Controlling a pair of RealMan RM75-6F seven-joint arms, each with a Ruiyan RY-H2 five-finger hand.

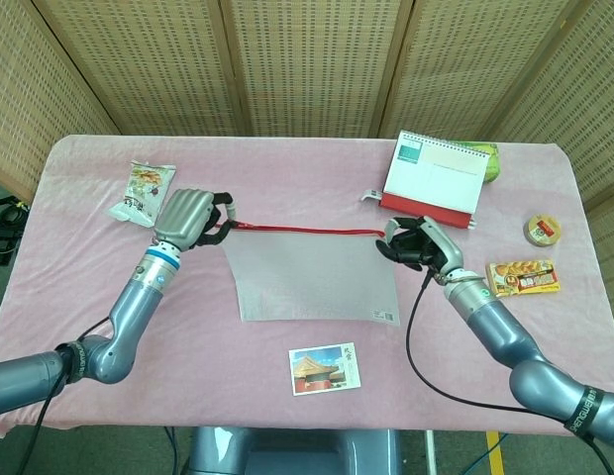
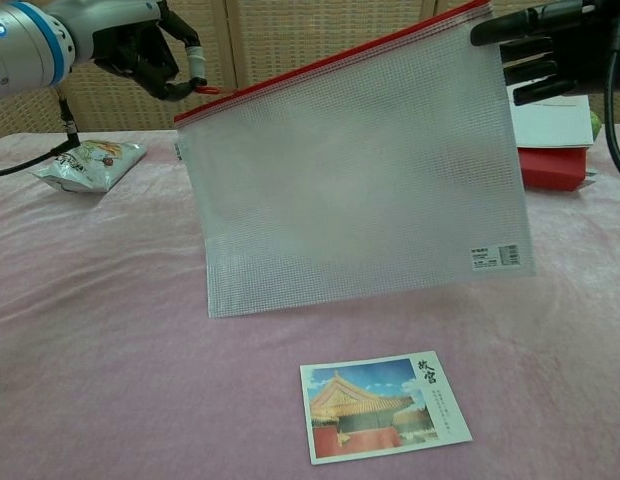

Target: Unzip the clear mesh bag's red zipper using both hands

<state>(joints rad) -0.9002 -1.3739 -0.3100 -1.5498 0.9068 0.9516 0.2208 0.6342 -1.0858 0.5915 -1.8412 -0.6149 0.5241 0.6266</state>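
Observation:
The clear mesh bag (image 1: 312,279) (image 2: 360,180) hangs in the air between my hands, its red zipper (image 1: 302,232) (image 2: 330,62) stretched along the top edge. My left hand (image 1: 186,218) (image 2: 140,45) pinches the red zipper pull (image 2: 204,90) at the bag's left end. At the right top corner, my right hand (image 1: 418,243) (image 2: 555,45) grips the bag. The bag's lower edge is off the pink tablecloth (image 1: 89,287).
A postcard (image 1: 324,368) (image 2: 384,404) lies on the cloth below the bag. A snack packet (image 1: 144,192) (image 2: 88,162) sits at the far left. A desk calendar (image 1: 434,180), a green object behind it, a tape roll (image 1: 542,231) and a food packet (image 1: 523,277) are at the right.

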